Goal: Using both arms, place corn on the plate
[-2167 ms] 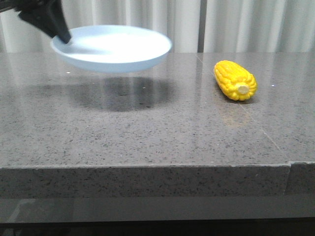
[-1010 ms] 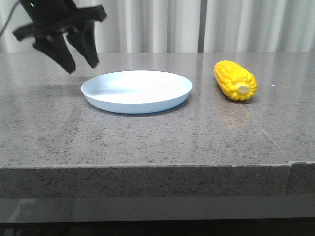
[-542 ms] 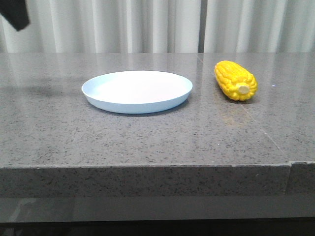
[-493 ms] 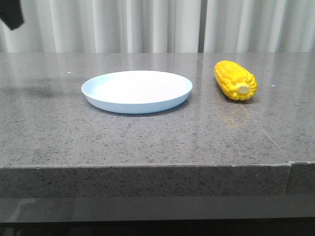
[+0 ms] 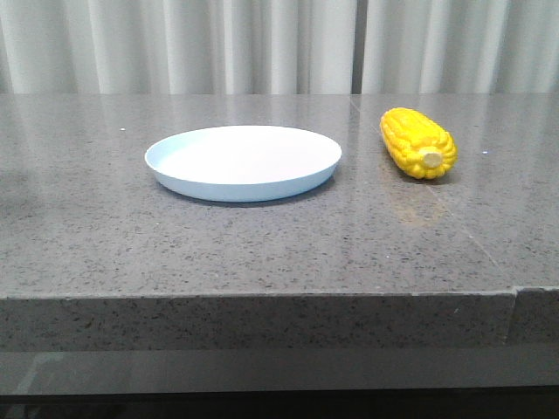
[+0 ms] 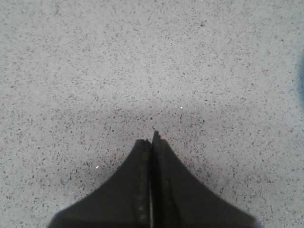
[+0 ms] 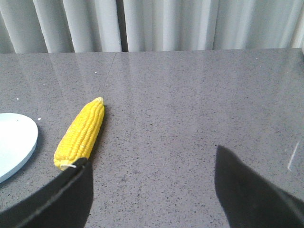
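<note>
Front view: plate (image 5: 243, 162) lies flat on the table (image 5: 262, 244), corn (image 5: 417, 142) apart beside it. Left gripper (image 6: 152, 140) pressed together, empty; right gripper (image 7: 151, 190) spread wide.

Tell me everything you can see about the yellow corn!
The corn is one bright yellow cob with neat rows of kernels and a pale stub on the end facing the camera. It looks smooth and shiny. It lies on its side on the grey speckled table, just right of the plate, not touching it. Nothing holds it.
</note>
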